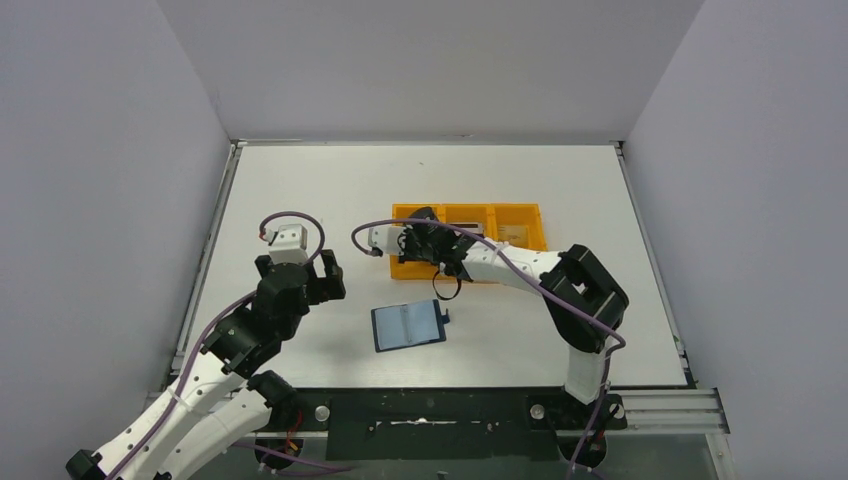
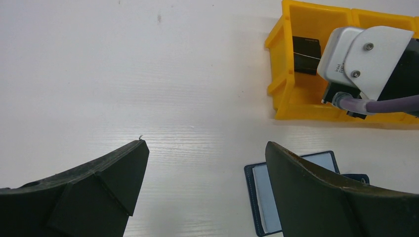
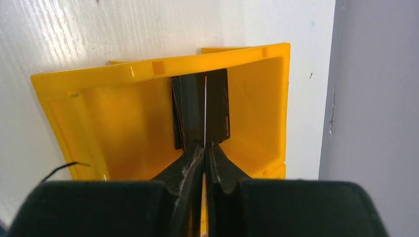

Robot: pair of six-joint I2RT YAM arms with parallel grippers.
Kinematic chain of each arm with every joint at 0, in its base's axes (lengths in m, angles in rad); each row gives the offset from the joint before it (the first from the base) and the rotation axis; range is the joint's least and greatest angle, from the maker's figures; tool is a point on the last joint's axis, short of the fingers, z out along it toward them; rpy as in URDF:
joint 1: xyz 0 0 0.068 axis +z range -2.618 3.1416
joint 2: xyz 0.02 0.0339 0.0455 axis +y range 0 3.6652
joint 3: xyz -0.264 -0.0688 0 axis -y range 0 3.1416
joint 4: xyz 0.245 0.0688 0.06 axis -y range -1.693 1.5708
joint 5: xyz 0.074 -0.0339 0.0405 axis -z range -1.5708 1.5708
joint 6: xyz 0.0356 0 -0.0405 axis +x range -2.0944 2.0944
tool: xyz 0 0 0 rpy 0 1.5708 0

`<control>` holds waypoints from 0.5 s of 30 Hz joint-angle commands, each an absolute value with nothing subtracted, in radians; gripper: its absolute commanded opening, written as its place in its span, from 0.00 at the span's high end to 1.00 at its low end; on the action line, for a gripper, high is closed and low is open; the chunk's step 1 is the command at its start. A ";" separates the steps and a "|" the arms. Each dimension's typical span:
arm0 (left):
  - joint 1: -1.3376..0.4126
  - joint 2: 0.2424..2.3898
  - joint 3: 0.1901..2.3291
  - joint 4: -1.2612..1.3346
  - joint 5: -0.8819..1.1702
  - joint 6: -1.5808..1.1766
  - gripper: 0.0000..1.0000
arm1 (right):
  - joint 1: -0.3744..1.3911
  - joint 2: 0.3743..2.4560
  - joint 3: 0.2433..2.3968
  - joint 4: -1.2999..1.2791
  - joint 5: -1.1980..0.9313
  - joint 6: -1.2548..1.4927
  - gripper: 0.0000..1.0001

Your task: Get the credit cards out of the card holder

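Step now: dropping off a card. It is out of the card holder and is being put into the orange tray [image 1: 520, 208].
Right gripper [image 3: 204, 148]: pinched almost fully shut. A thin held card [image 3: 204, 108] sticks out from the tips, seen from its edge, so I cannot tell its colour.
Where it hangs: over the tray's left end box, in the top view.
Already in that box: black cards [image 3: 218, 106] lie flat on the bottom, one partly on another.
Left gripper [image 2: 205, 148]: wide open with nothing in it. It hangs over the white table [image 1: 300, 190], just left of the card holder.
Card holder [image 1: 408, 325]: lies open and flat on the table, near the tray but not touching it. No gripper is on it.
Cards left inside: I cannot tell. A pale patch shows in the left wrist view, but it may be a pocket.
Next move, my guess: the right gripper needs to open so the card falls in with the others. It should be low in the box first, so the card does not bounce out. Then the card holder needs a look for more cards.
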State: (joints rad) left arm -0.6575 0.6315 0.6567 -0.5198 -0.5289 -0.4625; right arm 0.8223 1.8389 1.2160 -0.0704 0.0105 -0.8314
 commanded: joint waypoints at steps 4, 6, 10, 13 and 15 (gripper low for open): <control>-0.649 0.628 0.679 -0.482 -0.526 -0.459 0.09 | 0.805 1.910 1.308 0.018 0.053 -0.920 0.96; -0.649 0.627 0.680 -0.482 -0.526 -0.459 0.09 | 0.797 1.929 1.310 0.049 0.058 -0.931 0.96; -0.646 0.625 0.679 -0.483 -0.530 -0.460 0.09 | 0.778 1.947 1.304 0.098 0.031 -0.932 0.94; -0.644 0.625 0.679 -0.484 -0.530 -0.461 0.09 | 0.764 1.961 1.296 0.121 0.020 -0.947 0.92; -0.642 0.626 0.679 -0.484 -0.530 -0.461 0.09 | 0.758 1.970 1.295 0.125 0.010 -0.954 0.92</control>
